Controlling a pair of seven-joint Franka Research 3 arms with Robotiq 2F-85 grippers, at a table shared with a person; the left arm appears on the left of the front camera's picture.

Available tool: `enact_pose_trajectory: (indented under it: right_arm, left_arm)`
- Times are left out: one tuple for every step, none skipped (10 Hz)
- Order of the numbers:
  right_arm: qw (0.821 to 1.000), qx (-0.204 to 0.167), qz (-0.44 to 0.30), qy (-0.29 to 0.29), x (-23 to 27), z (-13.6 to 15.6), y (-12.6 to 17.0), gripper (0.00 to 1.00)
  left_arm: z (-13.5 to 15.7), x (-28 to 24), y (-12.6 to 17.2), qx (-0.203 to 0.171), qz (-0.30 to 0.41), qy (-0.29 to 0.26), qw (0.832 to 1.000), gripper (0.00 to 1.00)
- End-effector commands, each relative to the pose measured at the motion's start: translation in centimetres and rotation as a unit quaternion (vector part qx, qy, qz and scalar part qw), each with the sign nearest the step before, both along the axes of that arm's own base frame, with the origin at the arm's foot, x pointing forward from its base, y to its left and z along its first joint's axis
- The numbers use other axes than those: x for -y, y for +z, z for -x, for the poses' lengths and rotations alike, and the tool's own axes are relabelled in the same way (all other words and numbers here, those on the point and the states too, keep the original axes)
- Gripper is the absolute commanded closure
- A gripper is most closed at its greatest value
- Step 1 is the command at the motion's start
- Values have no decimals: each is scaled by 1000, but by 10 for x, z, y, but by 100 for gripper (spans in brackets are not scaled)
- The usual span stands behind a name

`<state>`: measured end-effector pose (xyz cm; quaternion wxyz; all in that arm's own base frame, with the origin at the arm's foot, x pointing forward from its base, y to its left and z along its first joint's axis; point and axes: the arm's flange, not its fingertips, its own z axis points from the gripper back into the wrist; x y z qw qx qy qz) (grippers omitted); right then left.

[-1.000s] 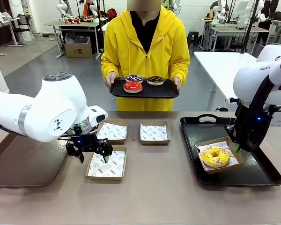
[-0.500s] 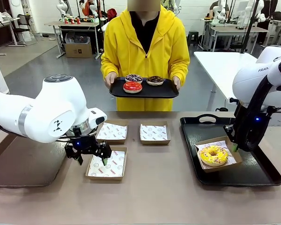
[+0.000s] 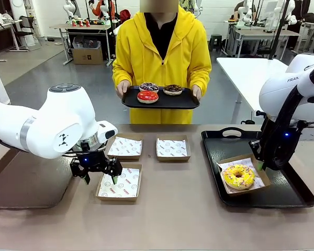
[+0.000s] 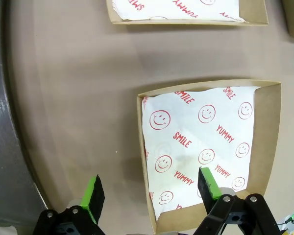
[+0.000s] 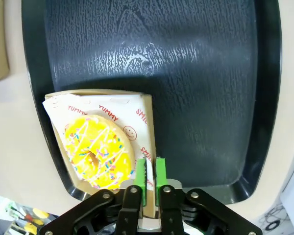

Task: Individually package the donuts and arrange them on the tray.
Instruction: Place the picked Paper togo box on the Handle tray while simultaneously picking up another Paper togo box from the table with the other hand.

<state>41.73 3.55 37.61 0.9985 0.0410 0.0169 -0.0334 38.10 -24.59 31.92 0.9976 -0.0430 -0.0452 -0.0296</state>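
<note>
Boxed yellow donut down on black tray; three to go.
Front: finds yellow donut in filled box on the black tray, right side of bench; red donut, chocolate donut and purple donut on person's tray, presumably offered for pickup. Left wrist: shows left jaws wide apart, holding nothing, straddling one wall of empty box, likely poised to steady it for loading. Right wrist: shows right jaws nearly together astride filled box's wall beside the donut; clamped or slack, cannot tell.
</note>
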Motion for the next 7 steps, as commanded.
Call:
enact_pose_trajectory:
  right_arm:
    - [1000, 7, -18, 13, 0, 1, -6, 39]
    - [1000, 6, -19, 13, 0, 1, -6, 0]
    - [1000, 5, -19, 15, -1, 1, -7, 25]
    - [1000, 5, -20, 16, -1, 2, -7, 0]
    - [1000, 6, -20, 17, -1, 2, -7, 0]
    - [1000, 7, -20, 18, -1, 2, -7, 0]
    - [1000, 6, -21, 19, -1, 2, -7, 0]
  left_arm:
    - [-4, 5, 0, 12, -15, 16, 1000, 0]
    - [-4, 6, 0, 13, -21, 18, 1000, 56]
    - [-4, 5, 0, 10, -22, 18, 1000, 56]
    - [-4, 5, 0, 9, -24, 19, 1000, 100]
    - [-5, 5, 0, 8, -24, 18, 1000, 62]
    - [-7, 5, -1, 2, -24, 18, 1000, 100]
    - [-7, 5, -1, 2, -24, 18, 1000, 100]
